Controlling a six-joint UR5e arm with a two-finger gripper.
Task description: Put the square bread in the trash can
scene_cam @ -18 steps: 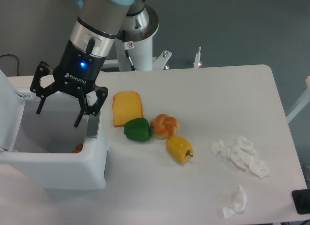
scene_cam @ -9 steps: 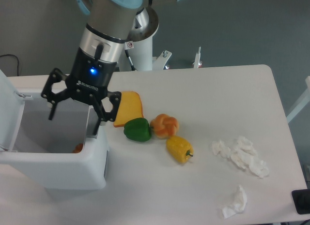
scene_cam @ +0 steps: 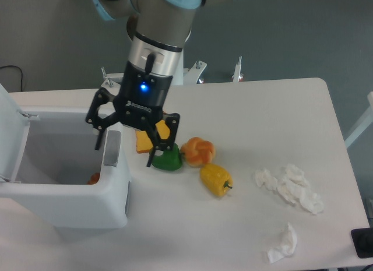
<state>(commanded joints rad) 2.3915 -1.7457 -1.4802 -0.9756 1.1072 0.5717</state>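
Note:
The square bread (scene_cam: 143,141) is a flat orange-yellow toast slice lying on the white table, mostly hidden behind my gripper. My gripper (scene_cam: 125,155) is open and empty, hanging above the table with its fingers spread, one over the trash can's right rim and the other over the green pepper. The trash can (scene_cam: 64,192) is a large white bin at the left with its lid up and a grey panel (scene_cam: 112,148) on its rim. A small orange object (scene_cam: 93,178) shows inside it.
A green pepper (scene_cam: 169,159), a round knotted orange bun (scene_cam: 197,151) and a yellow pepper (scene_cam: 215,179) lie close together right of the bread. Crumpled white tissues (scene_cam: 289,187) and another wad (scene_cam: 282,243) lie at the right. A black object (scene_cam: 363,243) sits at the table's right corner.
My gripper has moved right from above the open trash can to above the bread and green pepper, staying open. It now covers most of the bread. Nothing else has moved.

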